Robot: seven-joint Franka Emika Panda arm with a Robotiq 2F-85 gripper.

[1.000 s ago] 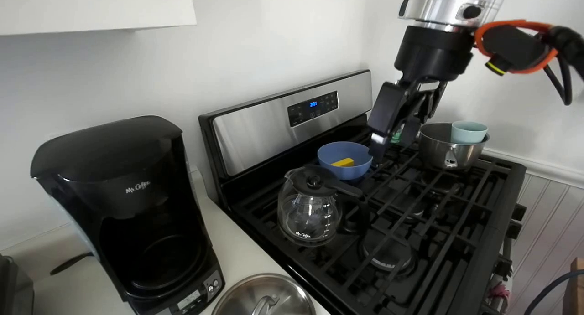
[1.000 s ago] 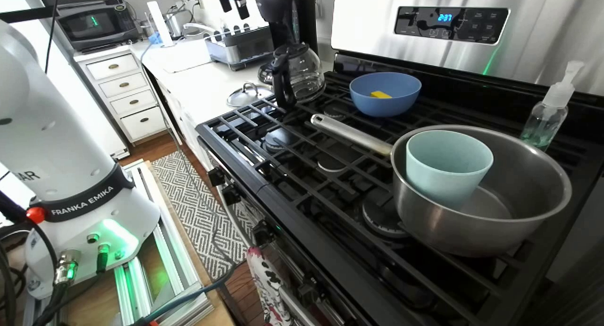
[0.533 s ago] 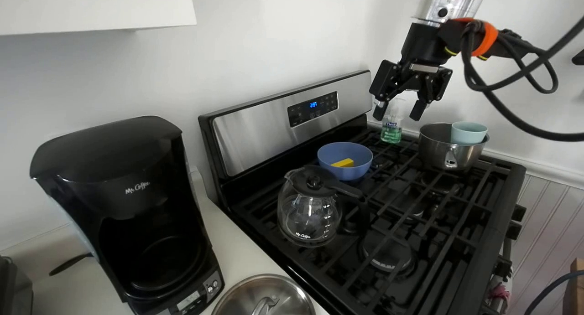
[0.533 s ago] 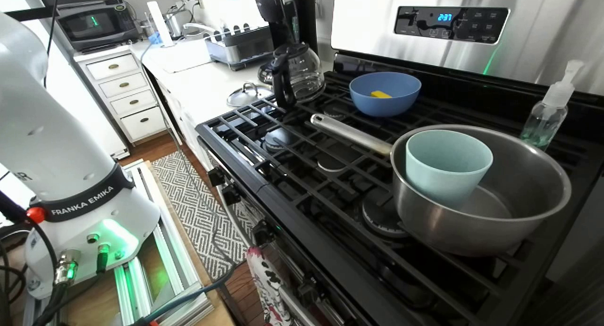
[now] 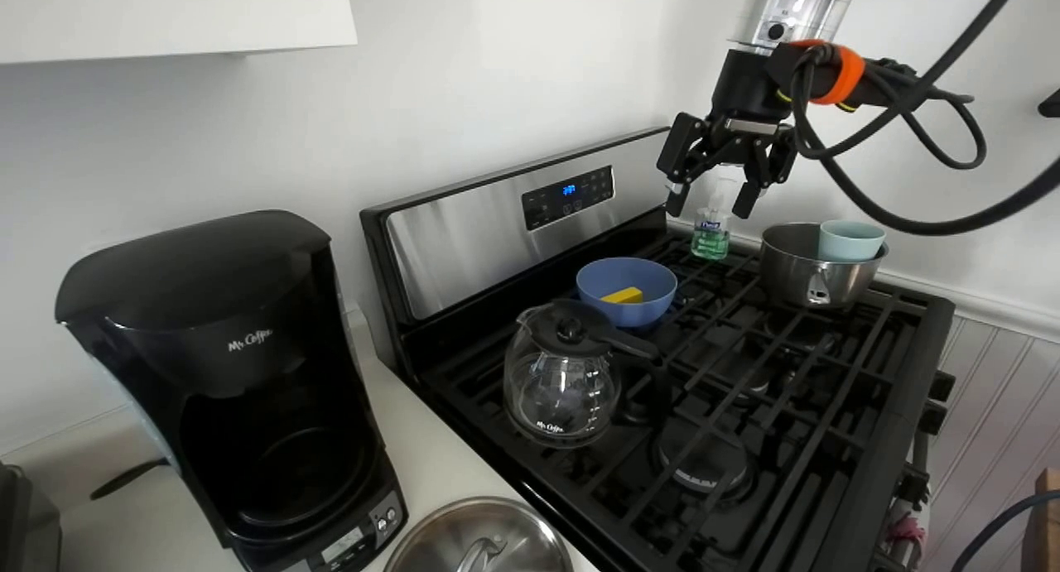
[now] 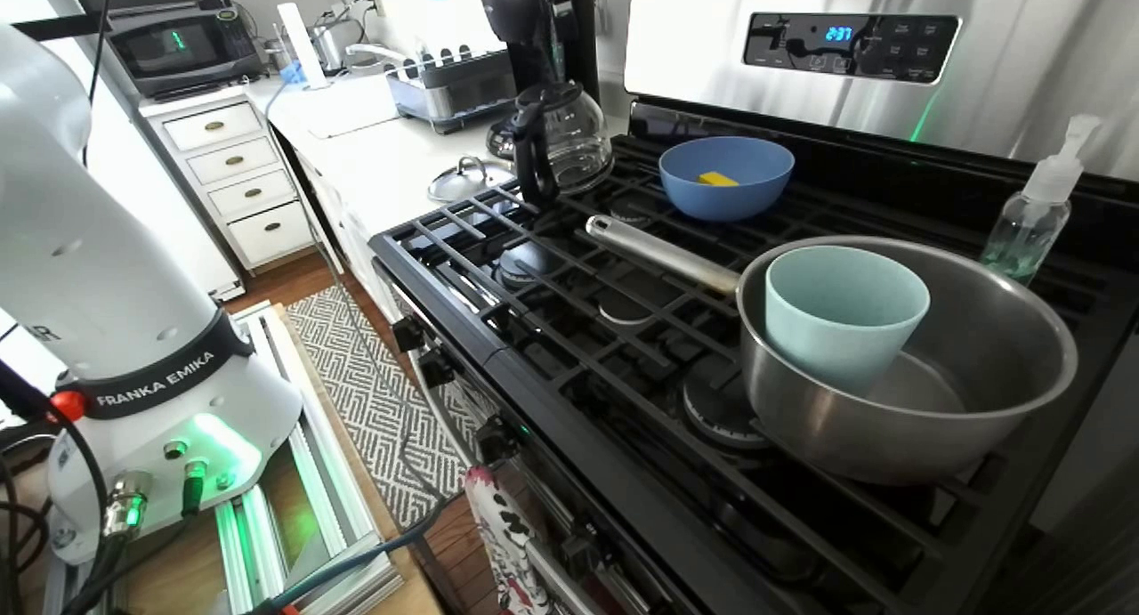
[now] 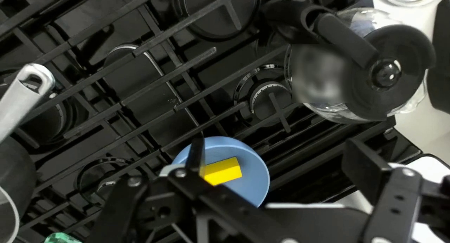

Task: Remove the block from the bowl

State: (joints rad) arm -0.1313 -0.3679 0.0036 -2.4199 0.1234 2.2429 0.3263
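The yellow block (image 5: 623, 295) lies inside the blue bowl (image 5: 636, 314) at the back of the stove. The block (image 6: 717, 179) and bowl (image 6: 725, 204) also show in an exterior view from across the stove. My gripper (image 5: 712, 203) is open and empty, in the air above and to the right of the bowl in that exterior view. In the wrist view the gripper (image 7: 281, 158) has its fingers wide apart. Its left finger covers part of the bowl (image 7: 258, 167) and the left end of the block (image 7: 225, 171).
A glass carafe (image 5: 559, 390) stands right beside the bowl. A steel pot (image 6: 890, 437) holding a pale green cup (image 6: 845, 321) and a soap bottle (image 5: 710, 234) stand farther along the stove. A coffee maker (image 5: 248, 348) and a lid (image 5: 489, 547) are on the counter.
My gripper has moved sideways and turned, and has lately shifted slightly left in an exterior view. Its fingers have moved right at the top of another exterior view. The bowl and block have not moved.
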